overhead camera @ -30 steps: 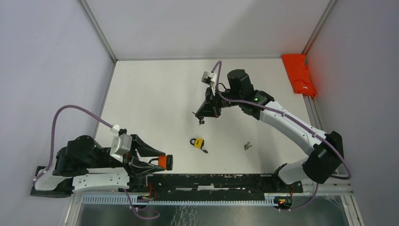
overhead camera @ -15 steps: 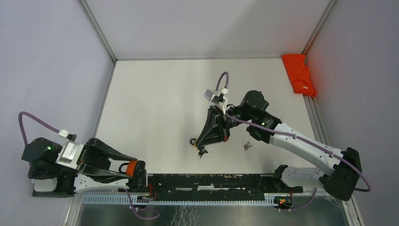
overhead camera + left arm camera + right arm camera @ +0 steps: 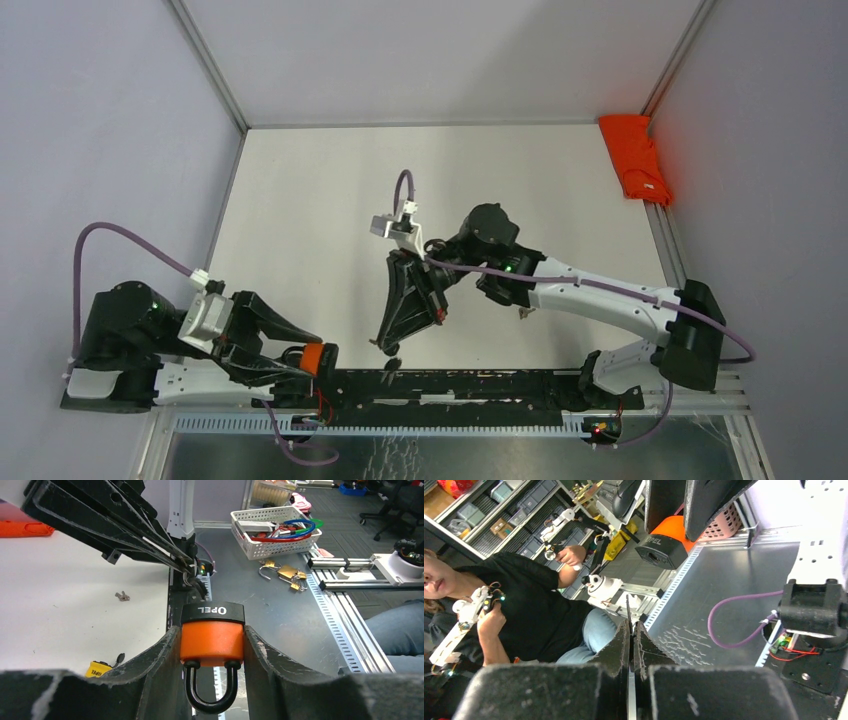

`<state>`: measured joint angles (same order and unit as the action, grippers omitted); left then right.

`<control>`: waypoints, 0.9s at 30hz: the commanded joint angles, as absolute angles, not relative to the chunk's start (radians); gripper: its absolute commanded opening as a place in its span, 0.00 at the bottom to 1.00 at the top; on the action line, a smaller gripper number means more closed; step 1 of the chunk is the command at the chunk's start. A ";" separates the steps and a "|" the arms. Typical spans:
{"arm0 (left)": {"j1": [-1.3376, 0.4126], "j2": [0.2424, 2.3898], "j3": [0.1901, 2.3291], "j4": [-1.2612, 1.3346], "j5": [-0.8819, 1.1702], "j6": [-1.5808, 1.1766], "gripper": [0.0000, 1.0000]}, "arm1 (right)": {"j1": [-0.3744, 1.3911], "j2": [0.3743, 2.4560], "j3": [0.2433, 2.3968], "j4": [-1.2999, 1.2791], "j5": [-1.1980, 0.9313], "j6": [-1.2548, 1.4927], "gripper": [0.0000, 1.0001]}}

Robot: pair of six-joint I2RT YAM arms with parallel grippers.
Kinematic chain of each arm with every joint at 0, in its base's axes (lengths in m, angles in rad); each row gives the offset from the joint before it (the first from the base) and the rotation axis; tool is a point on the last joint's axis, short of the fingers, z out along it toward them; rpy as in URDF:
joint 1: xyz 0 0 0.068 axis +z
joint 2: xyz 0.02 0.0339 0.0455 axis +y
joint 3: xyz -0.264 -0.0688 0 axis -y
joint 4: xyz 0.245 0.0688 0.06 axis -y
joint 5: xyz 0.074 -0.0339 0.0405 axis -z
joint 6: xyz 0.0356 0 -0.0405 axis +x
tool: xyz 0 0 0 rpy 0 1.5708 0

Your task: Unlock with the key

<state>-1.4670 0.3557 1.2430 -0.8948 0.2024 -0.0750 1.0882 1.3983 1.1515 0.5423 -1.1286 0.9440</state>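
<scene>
padlock (image 3: 212,640), keyhole end toward key (image 3: 628,611)

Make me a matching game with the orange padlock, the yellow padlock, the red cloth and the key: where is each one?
1 orange padlock
2 yellow padlock
3 red cloth
4 key

A at the far right corner
B clamped in the right pincer
C lying on the table, near side
D clamped in the left pincer

Pairs: 1-D, 2-C, 3-A, 4-B

Matt orange plastic padlock (image 3: 212,642), glossy black shackle (image 3: 210,708), smooth white table (image 3: 75,580)
</scene>
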 commanded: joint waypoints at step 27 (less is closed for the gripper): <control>-1.473 0.449 1.298 -0.851 0.227 -0.044 0.02 | 1.213 1.571 1.371 0.403 -1.113 0.939 0.00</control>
<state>-1.4677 0.4129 1.2758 -0.9066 0.2134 -0.0746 1.2110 1.5841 1.3128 0.3897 -1.1248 0.9558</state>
